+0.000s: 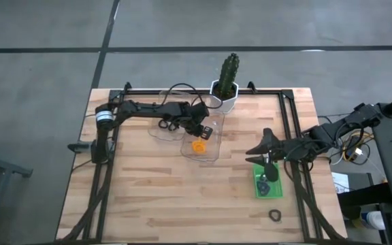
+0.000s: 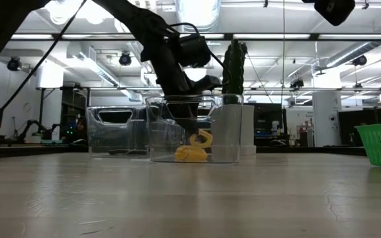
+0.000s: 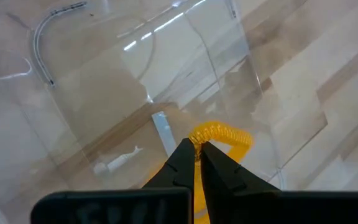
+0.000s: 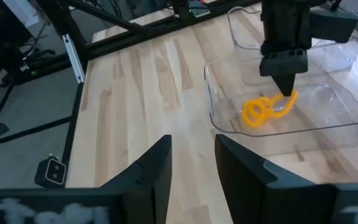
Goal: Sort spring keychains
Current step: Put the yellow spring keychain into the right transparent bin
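Note:
My left gripper reaches down into a clear tray and is shut on an orange spring keychain. My right gripper is open and hovers over bare table just beyond the far end of a green basket, touching nothing. Something dark lies in the basket. A black keychain lies alone on the table near the near edge. My left gripper pinches the orange keychain's coil at one end between its two fingertips, coming from above and pointing down into the tray. The coil hangs below and off to one side of the tips. Whether its low end touches the tray floor, I cannot tell.
A second clear tray stands just left of the first. A cactus in a white pot stands at the far edge behind both trays. A black frame runs along the table's sides. Open wood lies in the middle and near left.

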### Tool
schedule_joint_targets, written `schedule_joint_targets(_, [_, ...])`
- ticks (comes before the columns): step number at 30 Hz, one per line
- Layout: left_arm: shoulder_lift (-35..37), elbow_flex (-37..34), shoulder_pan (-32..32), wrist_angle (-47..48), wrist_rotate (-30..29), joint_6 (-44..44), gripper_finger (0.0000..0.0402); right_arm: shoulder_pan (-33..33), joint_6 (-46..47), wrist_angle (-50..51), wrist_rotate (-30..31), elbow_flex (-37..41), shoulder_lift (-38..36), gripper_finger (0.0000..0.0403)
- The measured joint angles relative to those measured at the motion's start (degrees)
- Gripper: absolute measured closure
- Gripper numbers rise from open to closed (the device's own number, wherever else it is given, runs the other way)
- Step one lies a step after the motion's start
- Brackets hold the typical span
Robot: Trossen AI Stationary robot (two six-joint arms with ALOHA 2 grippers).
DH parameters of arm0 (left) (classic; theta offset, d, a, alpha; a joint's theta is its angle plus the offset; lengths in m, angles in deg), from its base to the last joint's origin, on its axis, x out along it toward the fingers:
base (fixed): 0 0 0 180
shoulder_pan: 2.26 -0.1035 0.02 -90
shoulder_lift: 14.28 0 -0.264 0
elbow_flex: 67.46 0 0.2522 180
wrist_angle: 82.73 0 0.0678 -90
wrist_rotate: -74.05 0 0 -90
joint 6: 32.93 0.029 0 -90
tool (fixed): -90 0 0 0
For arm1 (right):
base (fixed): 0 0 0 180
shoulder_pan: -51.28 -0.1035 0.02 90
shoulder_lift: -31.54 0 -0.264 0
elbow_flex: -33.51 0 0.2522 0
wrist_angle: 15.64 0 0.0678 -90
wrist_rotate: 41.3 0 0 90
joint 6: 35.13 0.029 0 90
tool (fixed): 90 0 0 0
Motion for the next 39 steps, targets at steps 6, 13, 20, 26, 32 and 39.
schedule_joint_targets(6, [0.1,0.0,0.0,-0.1,-0.1,-0.9,0.0386,0.0,0.0,0.2,0.0,0.9,0.0,0.0293])
schedule_joint_targets(13, [0.1,0.0,0.0,-0.1,-0.8,0.1,0.0385,0.0,-0.2,0.7,0.0,1.2,0.0,0.0290])
schedule_joint_targets(20, [0.1,-0.1,0.0,-0.3,-0.8,2.0,0.0385,0.0,-0.7,0.7,0.0,1.3,0.0,0.0294])
schedule_joint_targets(26, [0.1,-0.1,0.0,-0.6,-2.9,0.2,0.0385,0.0,-0.7,0.7,0.0,1.3,0.0,0.0301])
schedule_joint_targets(32, [0.2,-0.1,0.1,-0.6,-6.3,-3.5,0.0385,0.0,-0.7,0.7,0.0,1.3,0.0,0.0305])
schedule_joint_targets(39, [0.2,-0.1,0.2,-0.6,-6.3,-4.0,0.0385,0.0,-0.7,0.7,0.0,1.3,0.0,0.0303])
